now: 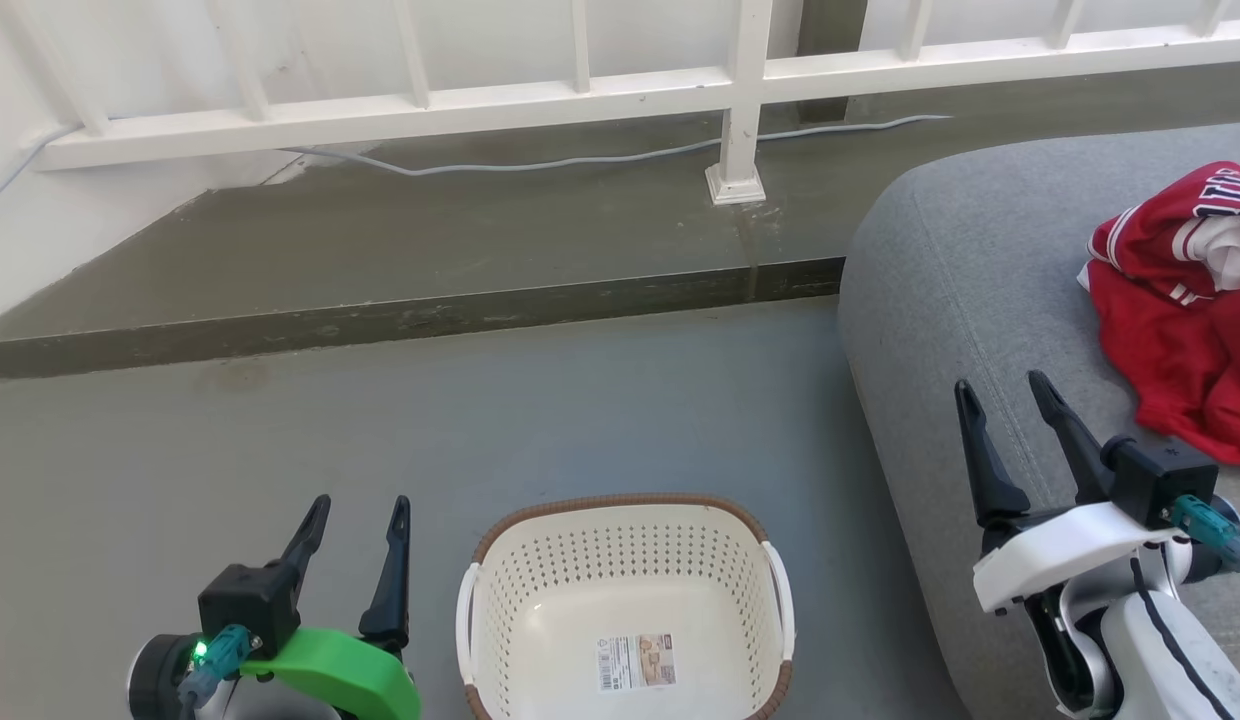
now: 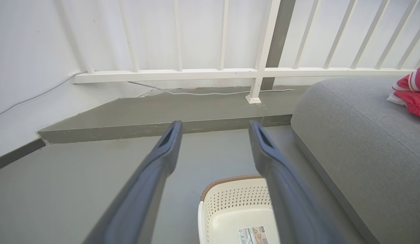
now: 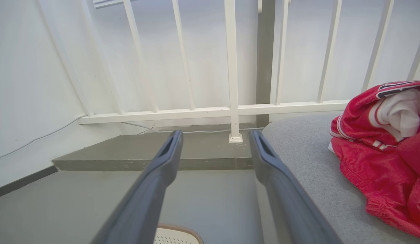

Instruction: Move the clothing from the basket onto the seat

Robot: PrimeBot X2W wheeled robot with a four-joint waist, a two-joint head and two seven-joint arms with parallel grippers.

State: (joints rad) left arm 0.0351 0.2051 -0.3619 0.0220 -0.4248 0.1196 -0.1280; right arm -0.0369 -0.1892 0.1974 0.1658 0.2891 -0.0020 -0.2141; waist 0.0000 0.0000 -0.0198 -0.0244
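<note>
The red clothing (image 1: 1180, 310) with white trim lies crumpled on the grey seat (image 1: 960, 290) at the right; it also shows as clothing (image 3: 382, 149) on the seat (image 3: 308, 162) and clothing (image 2: 413, 95) on the seat (image 2: 359, 135). The cream basket (image 1: 628, 610) with a brown rim stands on the floor at bottom centre, with just a sticker label on its bottom. My left gripper (image 1: 355, 525) stands open left of the basket (image 2: 230, 206). My right gripper (image 1: 1005, 400) is open above the seat's front edge, left of the clothing. Nothing is between either pair of fingers.
A white railing (image 1: 580, 95) runs along the back on a raised concrete ledge (image 1: 400, 320), with a white post base (image 1: 735, 185) and a pale cable (image 1: 540, 160) lying along it. Grey floor (image 1: 280, 440) spreads left of the basket.
</note>
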